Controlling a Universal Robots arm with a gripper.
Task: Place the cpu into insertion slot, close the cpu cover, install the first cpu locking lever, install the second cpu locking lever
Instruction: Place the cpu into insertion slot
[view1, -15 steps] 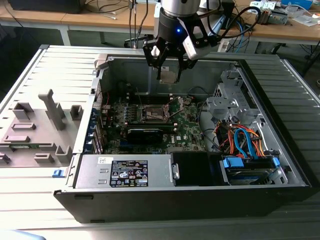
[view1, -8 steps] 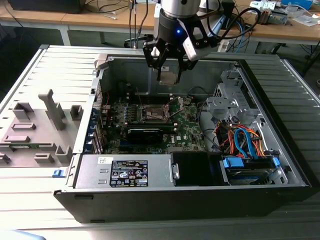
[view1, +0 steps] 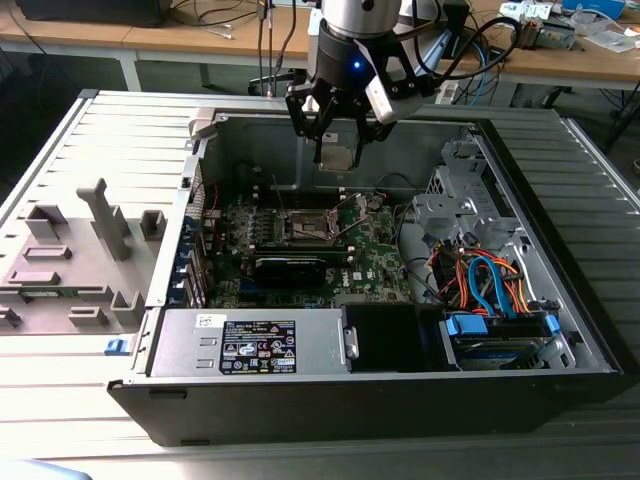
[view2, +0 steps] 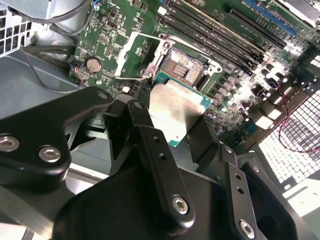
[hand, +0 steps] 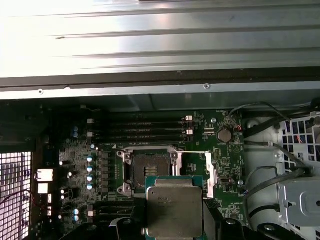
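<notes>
1. Counting from my seat, I see one gripper (view1: 340, 150) with two black fingers (view2: 150, 145), one cpu (view1: 337, 157), one slot (view1: 308, 226) and one cover (hand: 211, 175). As far as I can count, there are more than four long memory slots (hand: 145, 129).
2. The fingers are clamped on the cpu (view2: 177, 107), one against each of two opposite edges.
3. The cpu (hand: 175, 207) is a small flat square with a silver-grey metal lid. A thin green board edge shows around the lid.
4. In the exterior view I have it hanging in the air well above the board (view1: 375, 250), and it touches nothing but the fingers.
5. In both wrist views the slot (hand: 150, 170) lies just beyond the cpu. It is a dark square with a silvery border, and nothing is seated in it.
6. The cover (view2: 137, 55) is swung open. It is a silvery frame with a square window, lying beside the slot (view2: 187, 65) on the side nearer the coin cell (view2: 93, 64).
7. The open case (view1: 600, 340) lies on its side. It holds the green board, one grey power supply (view1: 250, 345) along its near wall, and a bundle of blue and orange cables (view1: 490, 280) towards the exterior view's right.
</notes>
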